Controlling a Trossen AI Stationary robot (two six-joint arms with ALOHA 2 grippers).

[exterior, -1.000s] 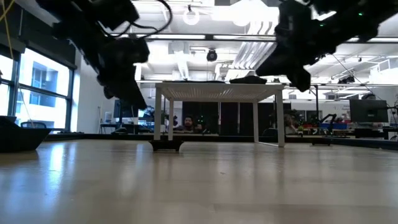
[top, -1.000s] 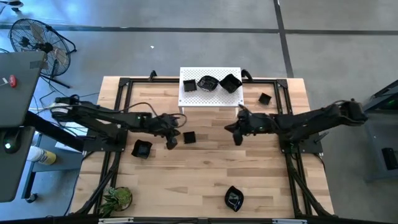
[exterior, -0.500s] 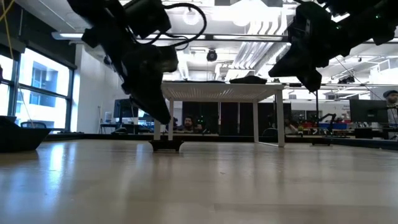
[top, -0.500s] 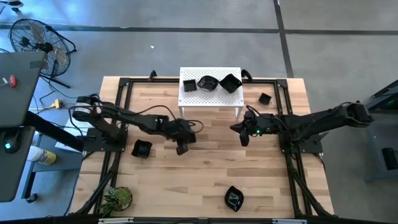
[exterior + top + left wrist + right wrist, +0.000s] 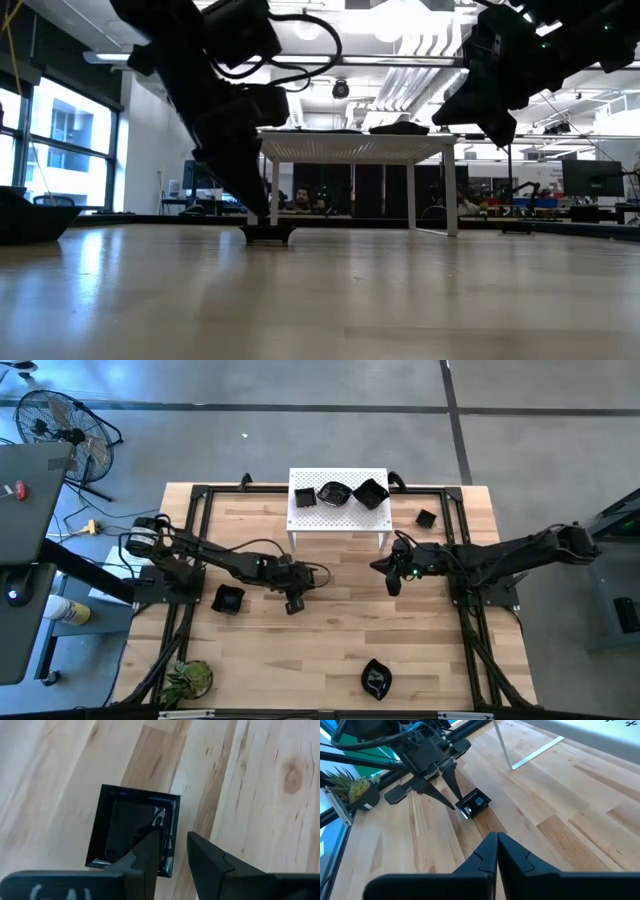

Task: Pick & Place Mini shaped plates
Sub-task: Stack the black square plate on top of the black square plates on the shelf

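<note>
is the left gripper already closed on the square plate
No, the left gripper is open, one finger over the square plate rim, the other outside it.

glossy black mini shaped plates (image 5: 229,599), three on stand, others scattered

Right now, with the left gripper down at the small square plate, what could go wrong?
1. The left gripper straddles only one rim of the square plate; such an edge pinch on glossy ware may slip or tip the plate.
2. The stand is near and already holds three plates, so placing could knock them.
3. The right gripper hovers near; the arms might meet.
</note>
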